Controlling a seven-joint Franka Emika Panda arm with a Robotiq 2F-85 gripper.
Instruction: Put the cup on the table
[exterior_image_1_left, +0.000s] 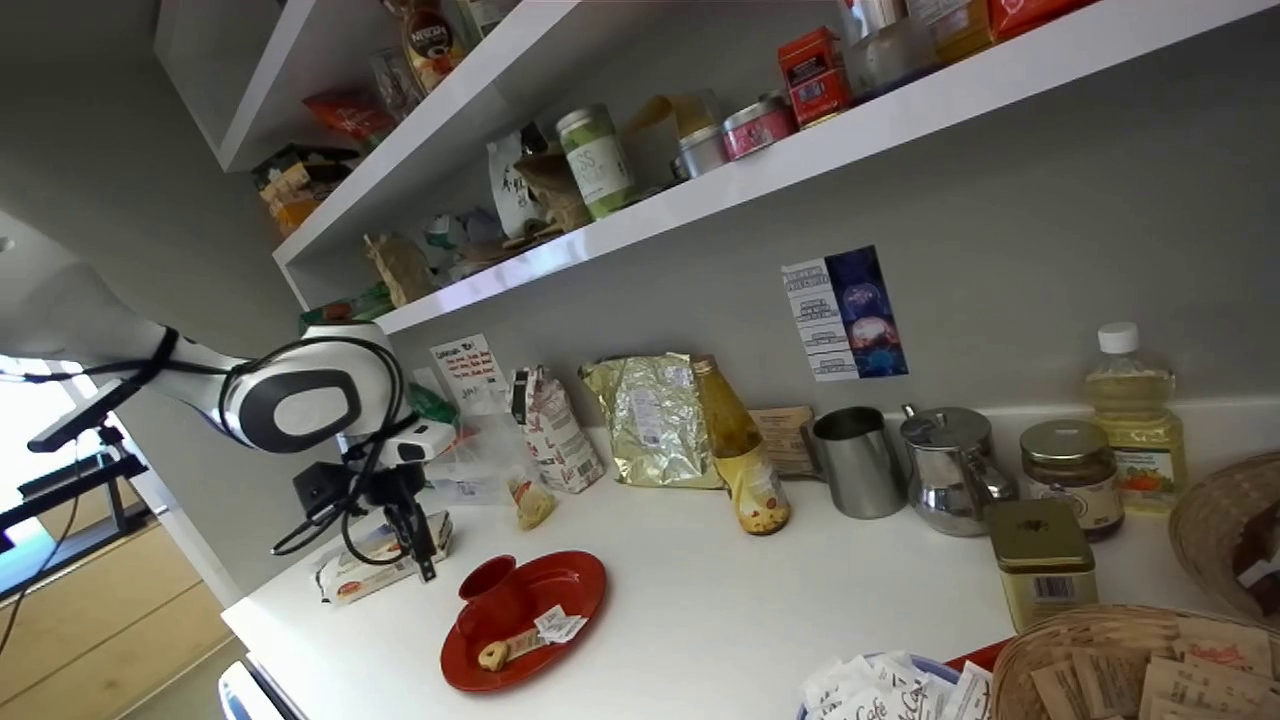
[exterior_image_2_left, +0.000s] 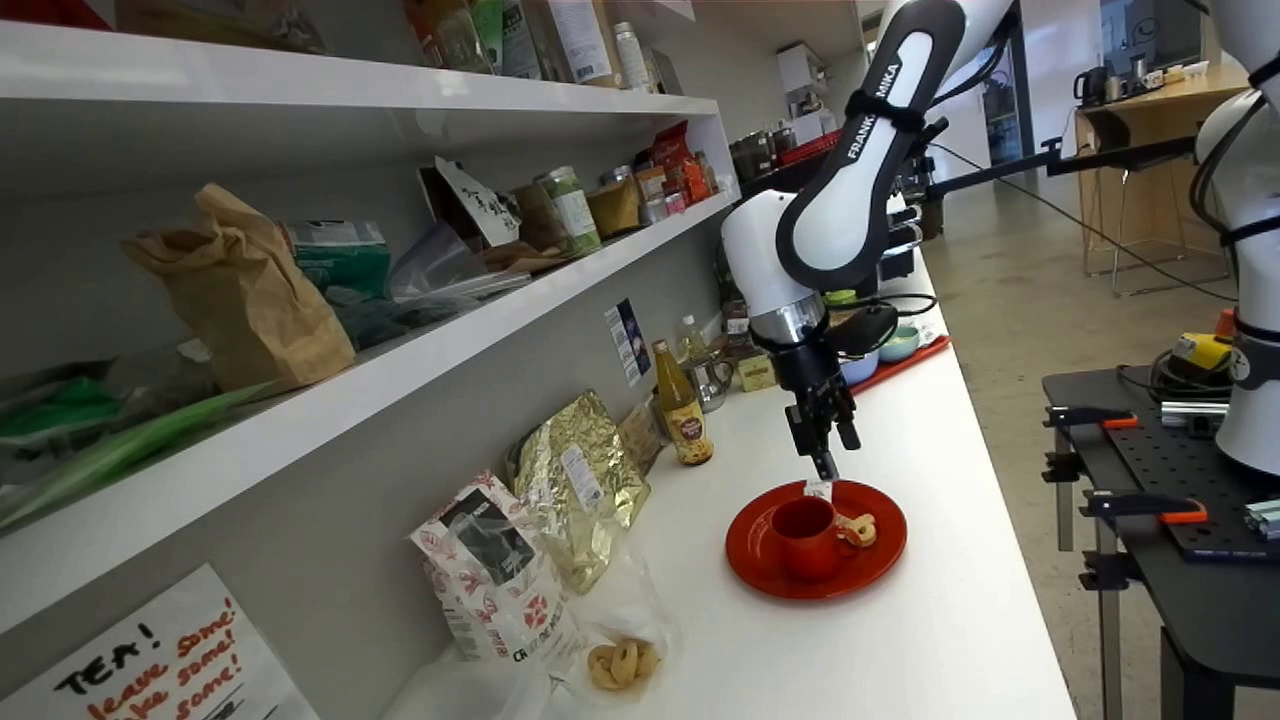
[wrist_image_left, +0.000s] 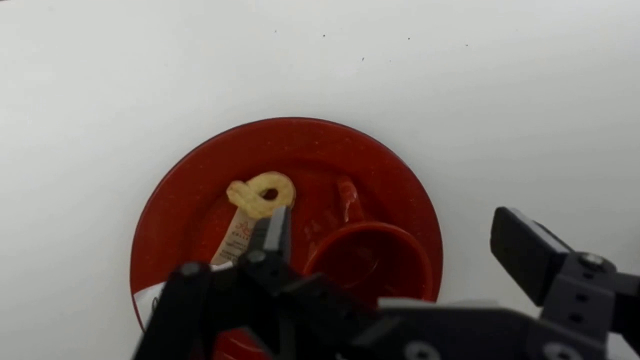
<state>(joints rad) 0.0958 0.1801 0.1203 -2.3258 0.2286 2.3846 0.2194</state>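
Note:
The red cup (exterior_image_1_left: 497, 600) stands upright on a red plate (exterior_image_1_left: 583, 578), and in an exterior view (exterior_image_2_left: 806, 545) its round mouth faces up. The plate also shows in an exterior view (exterior_image_2_left: 748, 550) and rests on the white table (exterior_image_1_left: 720, 630). In the wrist view the cup (wrist_image_left: 370, 250) has its handle toward the top of the picture; its lower part is hidden by the gripper. My gripper (wrist_image_left: 395, 227) is open and empty, its fingers spread on either side of the cup's mouth in that view. In both exterior views the gripper (exterior_image_1_left: 420, 560) (exterior_image_2_left: 840, 460) is above the table, apart from the cup.
A ring-shaped snack (wrist_image_left: 270, 195) and paper sachets (exterior_image_1_left: 560, 625) lie on the plate. Along the wall stand a gold bag (exterior_image_1_left: 650, 420), a yellow bottle (exterior_image_1_left: 748, 455) and a steel pitcher (exterior_image_1_left: 858, 465). A wall shelf (exterior_image_2_left: 450, 350) overhangs the table's back.

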